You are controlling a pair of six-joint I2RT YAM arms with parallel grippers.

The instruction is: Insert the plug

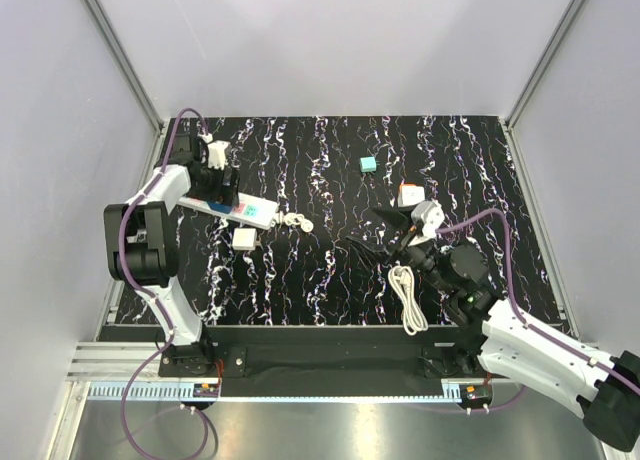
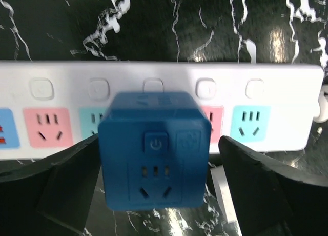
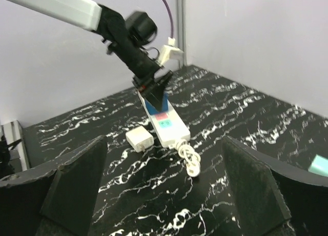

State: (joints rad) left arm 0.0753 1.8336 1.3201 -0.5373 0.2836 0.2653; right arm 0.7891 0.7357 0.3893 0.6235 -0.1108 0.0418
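Observation:
The plug, a small white cube (image 1: 244,238), lies on the black marbled table just in front of the white strip with coloured sockets (image 1: 250,211); it also shows in the right wrist view (image 3: 139,138). My left gripper (image 1: 222,185) hangs over the strip's far end, jaws wide apart. A blue cube adapter (image 2: 156,149) stands on the strip (image 2: 154,74) between the fingers (image 2: 66,184), with a gap at its right side. My right gripper (image 1: 375,232) is open and empty above the table's middle right, well away from the plug.
The strip's coiled white cord (image 1: 295,221) lies at its near end. A tiny teal cube (image 1: 368,164) and an orange-and-white block (image 1: 408,193) sit at the back right. A white cable (image 1: 405,298) lies near the front edge. Grey walls enclose the table.

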